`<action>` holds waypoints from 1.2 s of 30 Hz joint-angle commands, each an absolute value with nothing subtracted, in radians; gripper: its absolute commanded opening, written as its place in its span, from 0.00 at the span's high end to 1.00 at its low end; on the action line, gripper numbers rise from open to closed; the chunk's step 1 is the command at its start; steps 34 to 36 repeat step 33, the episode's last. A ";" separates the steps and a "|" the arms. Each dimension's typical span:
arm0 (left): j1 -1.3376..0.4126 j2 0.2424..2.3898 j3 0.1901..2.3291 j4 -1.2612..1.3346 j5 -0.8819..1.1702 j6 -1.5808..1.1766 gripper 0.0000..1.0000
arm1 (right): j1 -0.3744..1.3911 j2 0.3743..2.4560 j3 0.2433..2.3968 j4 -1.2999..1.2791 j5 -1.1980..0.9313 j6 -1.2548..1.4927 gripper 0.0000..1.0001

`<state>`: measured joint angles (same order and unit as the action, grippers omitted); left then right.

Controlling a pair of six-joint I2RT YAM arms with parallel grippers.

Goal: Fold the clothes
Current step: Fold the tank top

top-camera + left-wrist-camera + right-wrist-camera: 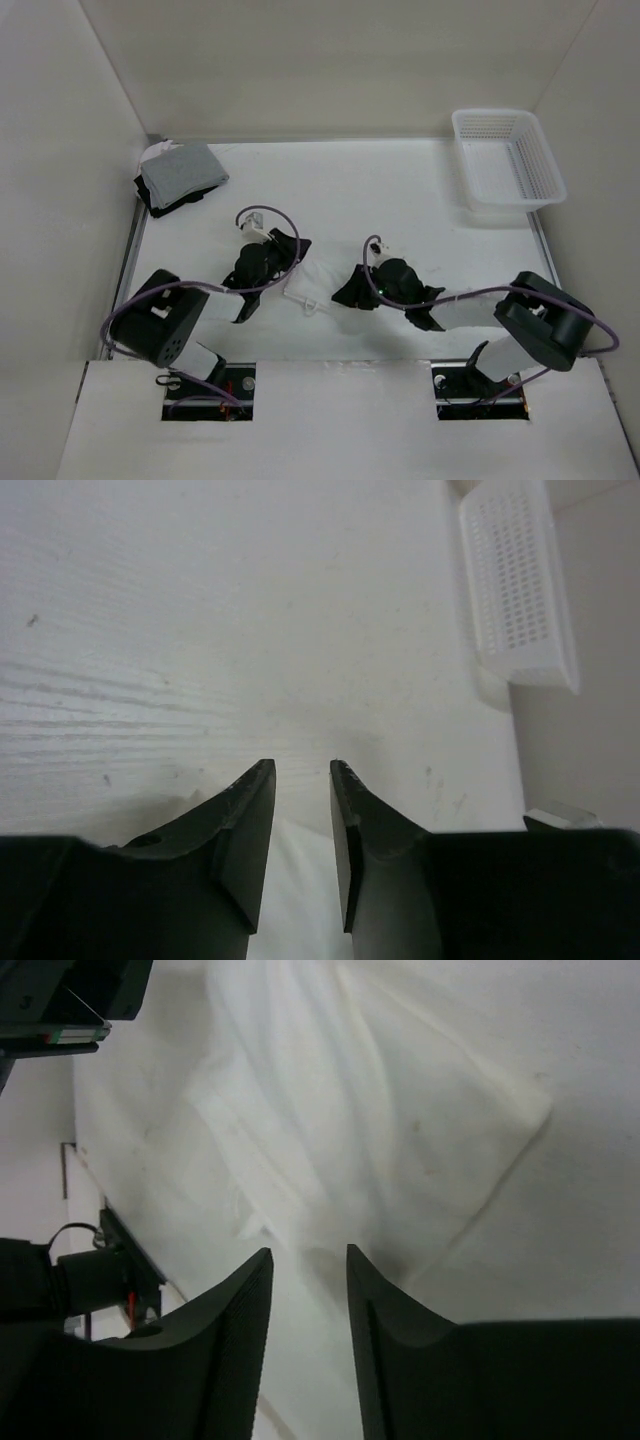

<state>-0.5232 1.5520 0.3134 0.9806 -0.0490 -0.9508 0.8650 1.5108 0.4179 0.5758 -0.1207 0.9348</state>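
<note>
The garment (308, 288) lies as a compact, creased packet on the worktop (400, 190), just ahead of the left gripper (302, 768) and right gripper (308, 1252). Both are slightly spread, pinching nothing. Folding looks well advanced; final tidying likely remains.

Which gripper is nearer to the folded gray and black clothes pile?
Left. The left gripper is to the right of the pile; the right gripper is farther right, beyond the white garment.

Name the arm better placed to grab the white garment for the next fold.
Probably right. The right gripper, jaws parted, faces the white garment, whose near edge lies at its tips. The left gripper points past it across the table, with only a sliver of fabric beneath.
</note>
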 commanded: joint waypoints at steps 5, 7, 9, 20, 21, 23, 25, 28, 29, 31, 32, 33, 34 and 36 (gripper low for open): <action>-0.430 1.177 0.317 0.751 -0.104 -0.884 0.55 | 0.811 1.277 0.520 0.531 -0.123 0.796 0.43; -0.381 1.108 0.328 0.597 -0.124 -0.855 0.52 | 0.776 1.212 0.500 0.546 -0.079 0.766 0.39; -0.340 1.057 0.339 0.452 -0.143 -0.819 0.51 | 0.746 1.154 0.460 0.571 -0.017 0.744 0.36; -0.156 0.796 0.285 0.014 -0.226 -0.759 0.36 | 0.556 1.023 0.230 0.736 0.247 0.736 0.22; -0.148 0.789 0.285 0.009 -0.218 -0.762 0.36 | 0.551 1.046 0.230 0.736 0.245 0.742 0.22; -0.139 0.793 0.291 0.008 -0.193 -0.765 0.36 | 0.550 1.074 0.238 0.738 0.230 0.749 0.23; -0.142 0.810 0.299 0.021 -0.169 -0.765 0.35 | 0.551 1.081 0.244 0.738 0.215 0.749 0.22; -0.162 0.845 0.299 0.061 -0.146 -0.767 0.35 | 0.555 1.088 0.249 0.738 0.212 0.747 0.21; -0.166 0.854 0.298 0.072 -0.144 -0.767 0.35 | 0.555 1.089 0.249 0.738 0.212 0.747 0.21; -0.176 0.877 0.295 0.087 -0.141 -0.770 0.35 | 0.555 1.089 0.249 0.738 0.212 0.747 0.21; -0.182 0.896 0.296 0.092 -0.141 -0.770 0.35 | 0.556 1.089 0.249 0.738 0.212 0.747 0.21; -0.186 0.903 0.299 0.092 -0.140 -0.770 0.34 | 0.556 1.089 0.249 0.738 0.212 0.747 0.21; -0.186 0.903 0.299 0.092 -0.140 -0.770 0.34 | 0.556 1.089 0.249 0.738 0.212 0.747 0.21; -0.186 0.903 0.299 0.092 -0.140 -0.770 0.34 | 0.556 1.089 0.249 0.738 0.212 0.747 0.21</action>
